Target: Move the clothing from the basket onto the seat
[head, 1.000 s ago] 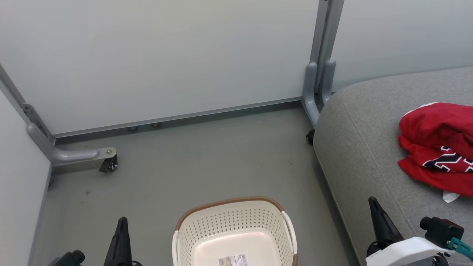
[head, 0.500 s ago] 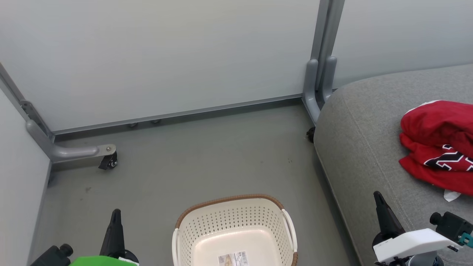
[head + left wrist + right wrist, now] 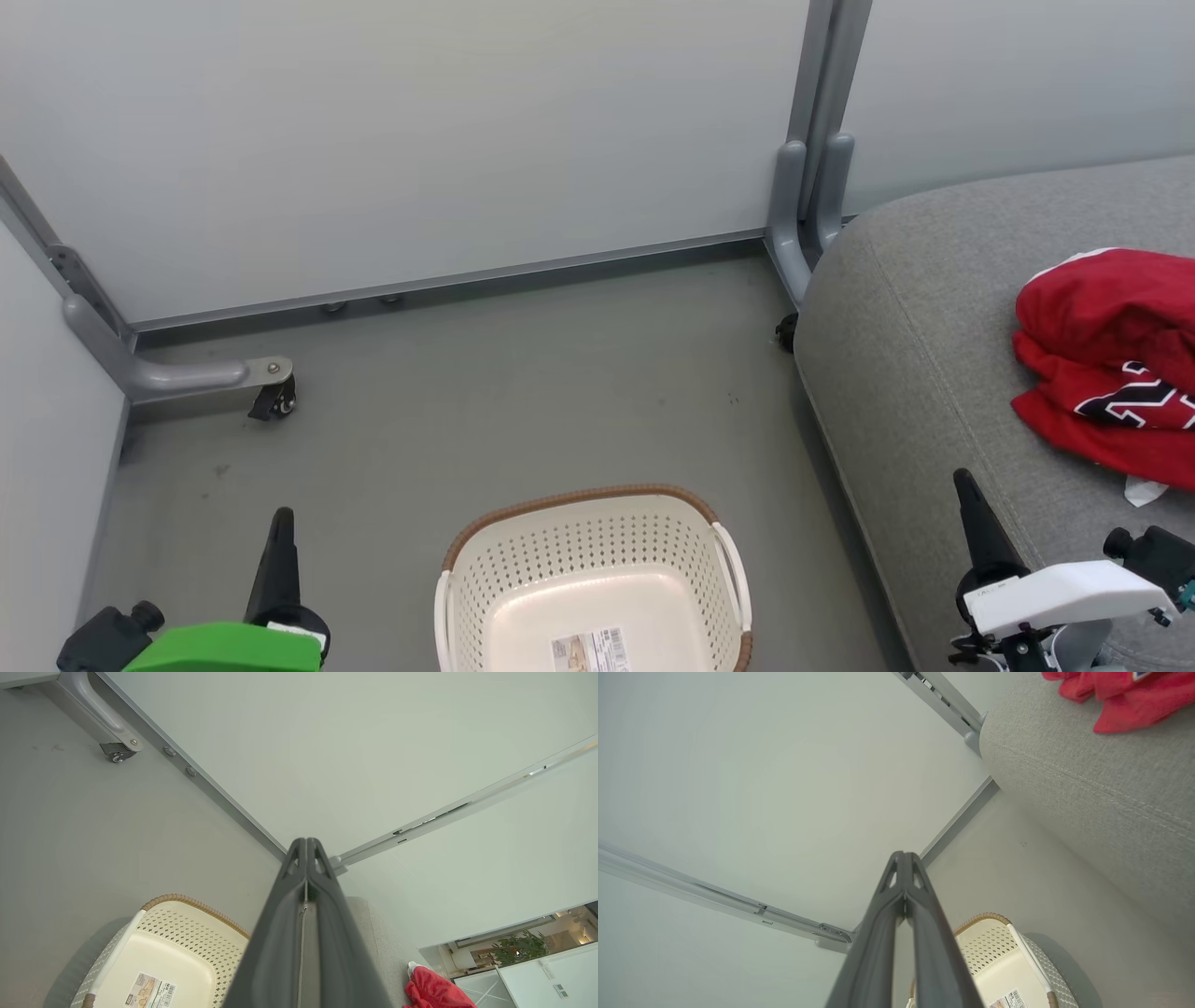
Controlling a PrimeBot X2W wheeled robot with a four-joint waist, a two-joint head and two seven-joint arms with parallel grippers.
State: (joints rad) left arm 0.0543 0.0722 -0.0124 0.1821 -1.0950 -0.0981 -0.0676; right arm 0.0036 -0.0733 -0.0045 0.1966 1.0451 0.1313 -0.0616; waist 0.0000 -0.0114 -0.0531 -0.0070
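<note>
Your left gripper (image 3: 282,515) sits low on the left, over the floor (image 3: 513,401) and just to the left of the basket (image 3: 579,497). Its two dark fingers are pressed tight together from base to tip, and there's nothing between them. You get the same picture from the left wrist: one closed wedge pointing at the corner where the partition panels (image 3: 420,140) meet, with the basket's brown rim off to its left.

Over to your right gripper (image 3: 962,478). This one is closed flat as well, fingertips meeting, and it's carrying nothing. In the head view it points up across the near left edge of the seat (image 3: 915,355). I can't tell you if it's touching the fabric or just above it.

The basket stands upright on the floor between your two arms, at the bottom centre. You can see right down to its cream base and the paper label (image 3: 588,651) lying there.

Now the clothing (image 3: 1102,308): it's up on the seat, on the right, a red heap partly cut off by the edge of the head view. A plain red fold lies on the far side. The jersey (image 3: 1134,403) sits on the near side, with a strip of its black, white-edged lettering showing, and a small white tag pokes out at its near edge. The heap is well apart from the basket and a fair way beyond your right gripper's tip.

Back left, a caster (image 3: 275,403) rests on the floor under the panel's grey foot.
</note>
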